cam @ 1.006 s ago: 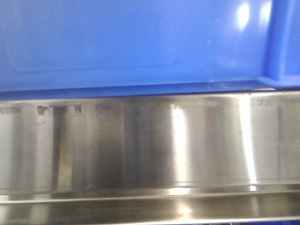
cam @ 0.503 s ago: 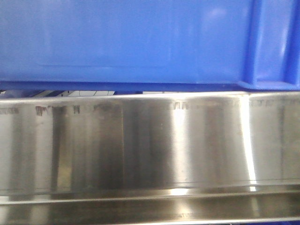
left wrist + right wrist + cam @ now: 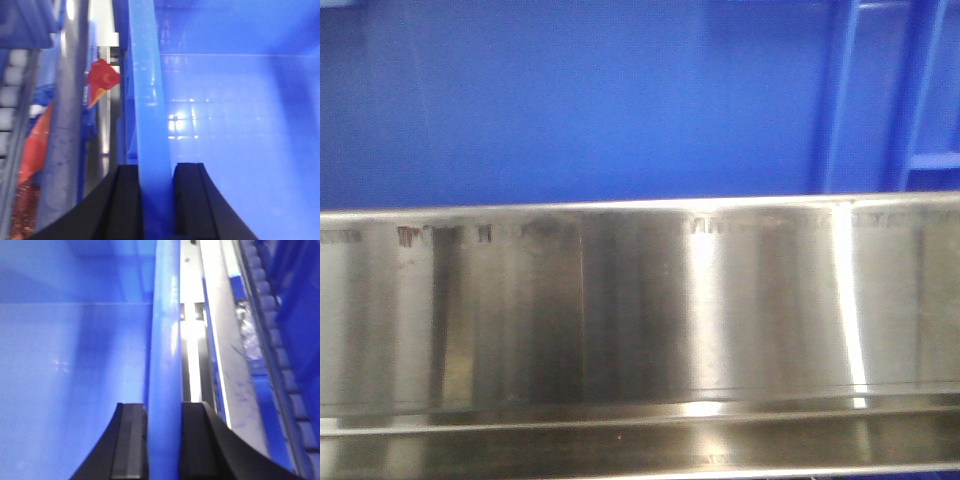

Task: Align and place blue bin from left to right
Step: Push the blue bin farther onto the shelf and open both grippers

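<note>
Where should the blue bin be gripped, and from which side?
By the rimmed top edges of the blue bin, from above, one arm per opposite wall. The walls are thin and upright, and the left gripper and right gripper each already straddle one.

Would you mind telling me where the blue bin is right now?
The blue bin fills the top of the front view behind the steel rail, both grippers clamping its rims: left, right.

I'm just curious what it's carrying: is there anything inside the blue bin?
What shows of the blue bin's inside looks empty in both wrist views: bare floor and walls. The left gripper and right gripper clamp opposite walls; the middle is out of view.
</note>
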